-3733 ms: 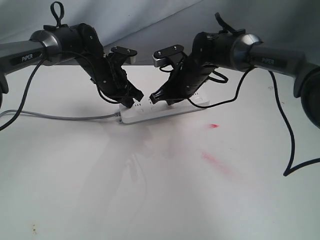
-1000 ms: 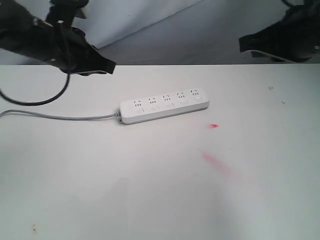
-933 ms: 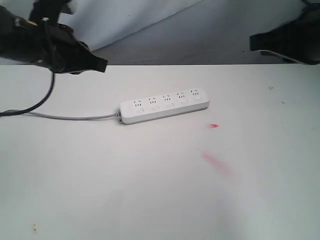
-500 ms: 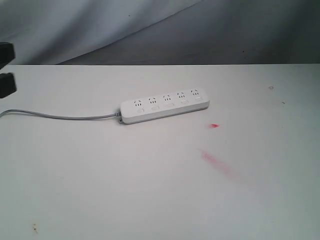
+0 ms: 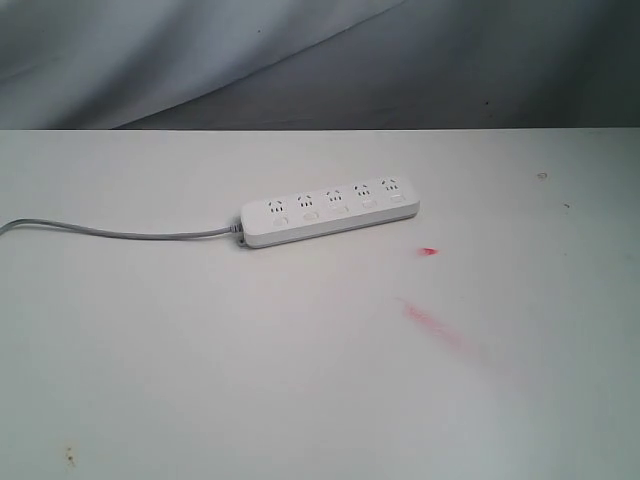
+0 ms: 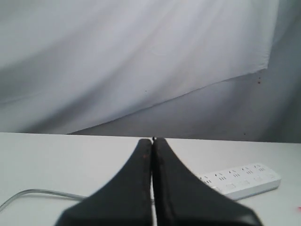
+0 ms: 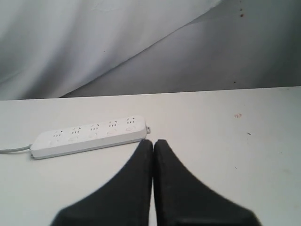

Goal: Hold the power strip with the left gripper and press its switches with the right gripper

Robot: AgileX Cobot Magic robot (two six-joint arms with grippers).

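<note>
Gone from the exterior view since 3.7 s ago: both arms, which then crouched over the power strip (image 5: 329, 215); the strip itself lies where it lay. Item 1, power strip: white bar lying flat on the white table (image 5: 300, 390), a little behind the table's middle in the exterior view, its long axis slightly slanted, nothing touching it. Item 2, switches (image 5: 340, 210): 5 small white buttons in a row along the strip's near edge, 1 below each socket group; whether any is pressed in cannot be told. Item 3, cord (image 5: 120, 233): thin, grey, leaving the strip's left end and running over the table to the left border. Item 4, left gripper (image 6: 152, 143): seen only in its wrist view, black fingers pressed together with no gap, holding nothing, well apart from the strip, which lies ahead, 1 end hidden behind a finger. Item 5, right gripper (image 7: 153, 143): seen only in its wrist view, fingers fully together, empty, apart from the strip, which lies ahead of it on the table. Item 6, red dot (image 5: 428, 251) and red smear (image 5: 432, 325): on the table in front of the strip's right end. Item 7, grey cloth (image 5: 200, 50): creased backdrop behind the table.
</note>
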